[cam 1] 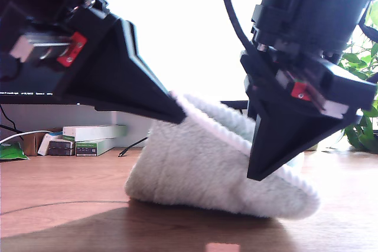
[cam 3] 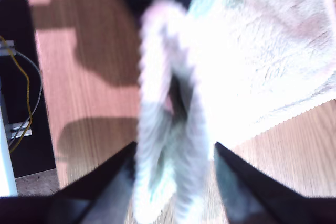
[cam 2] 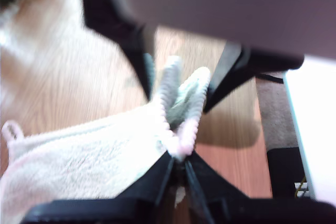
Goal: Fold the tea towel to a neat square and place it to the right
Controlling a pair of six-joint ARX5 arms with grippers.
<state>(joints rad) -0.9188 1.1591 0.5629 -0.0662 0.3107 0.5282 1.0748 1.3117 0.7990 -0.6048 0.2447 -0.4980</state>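
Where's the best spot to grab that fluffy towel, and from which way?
Grab the tea towel by its ribbed corded edge, coming down from above. That edge is lifted clear of the wooden table while the rest sags onto it, and it is thin and firm enough for a claw to pinch.

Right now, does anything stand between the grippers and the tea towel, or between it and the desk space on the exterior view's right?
Nothing visible. My first gripper and my second gripper each pinch the tea towel at its edge. The desk there looks bare; a plant stands farther back.
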